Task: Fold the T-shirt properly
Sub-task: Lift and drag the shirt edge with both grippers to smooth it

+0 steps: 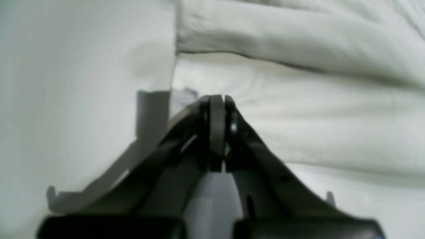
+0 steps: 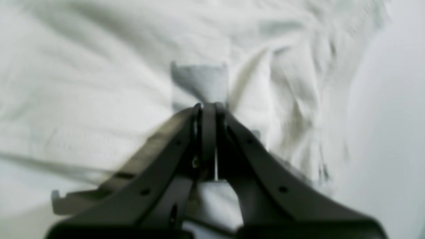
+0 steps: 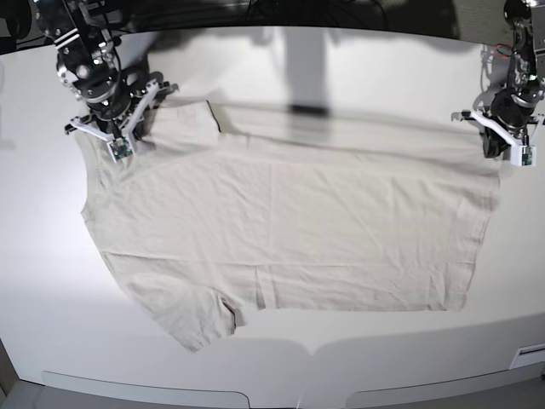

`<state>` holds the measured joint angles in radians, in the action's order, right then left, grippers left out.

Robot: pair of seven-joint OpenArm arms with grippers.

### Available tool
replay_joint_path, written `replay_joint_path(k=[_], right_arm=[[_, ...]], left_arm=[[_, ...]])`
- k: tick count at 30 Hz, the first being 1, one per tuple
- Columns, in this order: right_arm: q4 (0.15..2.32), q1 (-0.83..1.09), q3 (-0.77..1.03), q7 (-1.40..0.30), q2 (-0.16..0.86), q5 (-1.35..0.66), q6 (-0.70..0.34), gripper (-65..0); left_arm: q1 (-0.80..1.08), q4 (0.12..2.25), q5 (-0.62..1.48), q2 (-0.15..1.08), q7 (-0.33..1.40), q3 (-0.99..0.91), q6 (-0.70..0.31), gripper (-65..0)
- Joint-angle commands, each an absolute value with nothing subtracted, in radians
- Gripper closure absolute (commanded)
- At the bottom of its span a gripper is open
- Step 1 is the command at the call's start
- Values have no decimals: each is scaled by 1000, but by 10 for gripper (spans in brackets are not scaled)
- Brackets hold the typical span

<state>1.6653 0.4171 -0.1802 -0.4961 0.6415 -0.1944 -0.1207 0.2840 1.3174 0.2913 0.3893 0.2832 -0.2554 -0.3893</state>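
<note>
While both arms sit at the far corners of the white surface (image 3: 358, 51), the T-shirt (image 3: 289, 230) lies spread flat between them, off-white, with one short sleeve reaching toward the near edge and a fold along its far edge. At the base view's left, the right end effector (image 3: 119, 136) is raised above the table at the garment's far corner; its wrist view shows the jaws pressed together with wrinkled cloth under and around the tips, though whether fabric is pinched cannot be told. At the base view's right, the left end effector (image 3: 502, 145) is closed too, its tips meeting just at the shirt's straight edge, where cloth borders bare surface; a rolled fold lies just beyond.
</note>
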Motion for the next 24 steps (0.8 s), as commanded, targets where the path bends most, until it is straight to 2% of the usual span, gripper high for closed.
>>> replay_joint_path(k=[1, 4, 9, 16, 24], right_arm=[[1684, 446, -159, -519, 663, -196, -116, 0], [1732, 513, -92, -510, 665, -198, -118, 0], [1786, 591, -21, -505, 662, -271, -196, 0], [1790, 649, -20, -490, 662, -262, -196, 0], [1794, 684, -20, -495, 659, -262, -196, 0]], left_arm=[[317, 1315, 270, 405, 342, -256, -385, 0], [370, 1330, 273, 422, 318, -257, -375, 0], [479, 1382, 273, 421, 312, -257, -369, 0], [646, 1470, 273, 421, 251, -325, -322, 0], [701, 1522, 273, 421, 265, -374, -322, 0]])
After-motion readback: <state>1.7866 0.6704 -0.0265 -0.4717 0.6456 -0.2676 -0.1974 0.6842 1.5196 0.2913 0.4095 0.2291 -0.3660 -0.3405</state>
